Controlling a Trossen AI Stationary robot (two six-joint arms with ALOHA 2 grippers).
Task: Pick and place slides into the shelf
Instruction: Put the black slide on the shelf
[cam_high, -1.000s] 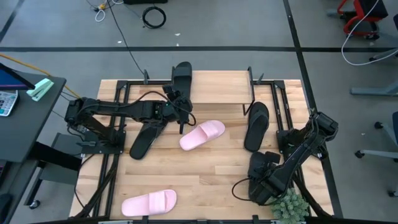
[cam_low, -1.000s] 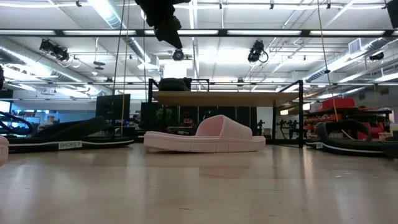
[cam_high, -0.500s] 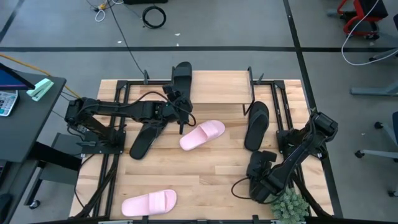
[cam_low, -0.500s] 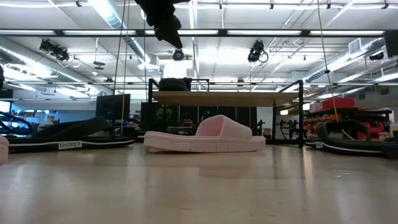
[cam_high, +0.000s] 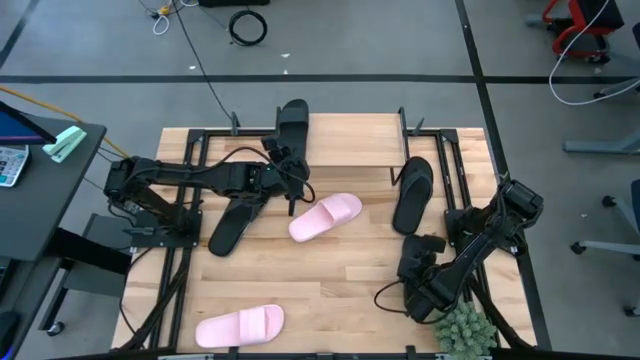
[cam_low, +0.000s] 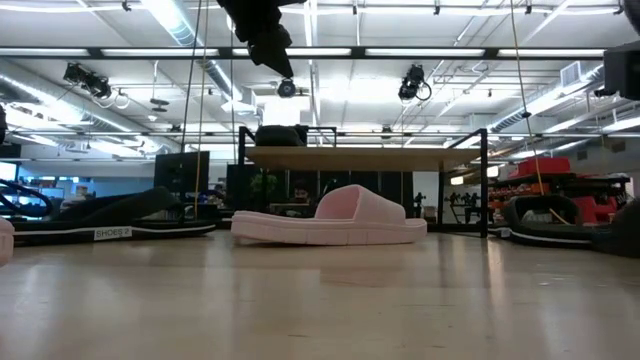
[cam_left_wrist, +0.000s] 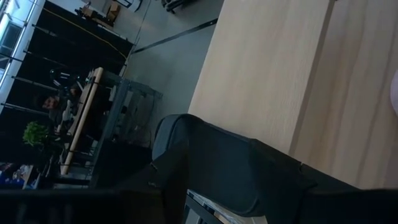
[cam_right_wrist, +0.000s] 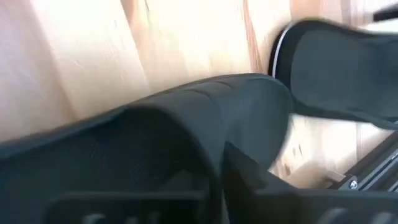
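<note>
My right gripper (cam_high: 420, 262) is low at the table's near right, shut on a black slide (cam_right_wrist: 186, 118). A second black slide (cam_high: 412, 193) lies just beyond it, near the shelf's (cam_high: 355, 140) right legs. My left gripper (cam_high: 290, 168) hangs open above the shelf's left end (cam_low: 262, 40), clear of the black slide (cam_high: 292, 125) that lies flat on the top board (cam_left_wrist: 267, 62). Flat on the table are another black slide (cam_high: 232, 220) and two pink slides (cam_high: 325, 217) (cam_high: 240, 325). My right gripper is on the black slide's wide strap (cam_right_wrist: 205, 106), which fills its wrist view right in front of the fingers. It comes in low from the right side, pointing mostly down. The strap and the gripper body hide the exact place of contact.
A small green plant (cam_high: 465, 330) stands at the near right corner, close behind my right arm. Black frame rails (cam_high: 175, 270) run along both table sides. Bare wood lies in the middle of the table near the front edge (cam_high: 340, 290).
My right gripper has moved a little toward the far edge with the black slide under it. The free black slide ahead of it has slid toward the shelf. My left gripper has stayed above the shelf.
</note>
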